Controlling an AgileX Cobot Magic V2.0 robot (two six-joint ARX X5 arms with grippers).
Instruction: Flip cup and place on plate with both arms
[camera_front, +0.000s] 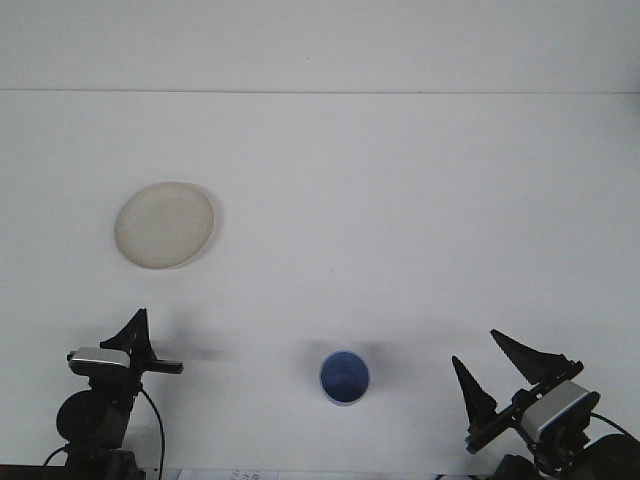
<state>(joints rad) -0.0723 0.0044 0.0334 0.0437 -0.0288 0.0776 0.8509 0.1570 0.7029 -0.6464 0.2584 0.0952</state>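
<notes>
Cup stands mouth-up at six o'clock, plate at ten; right hand spread wide, left hand unclear.

Both arms are black. The left gripper has thin, pointed black fingers set on a pale grey block, above a round black joint with a black cable looping beside it. The right gripper has two black, triangular, sharp-tipped fingers on a black bar, with a light grey block behind it.
</notes>
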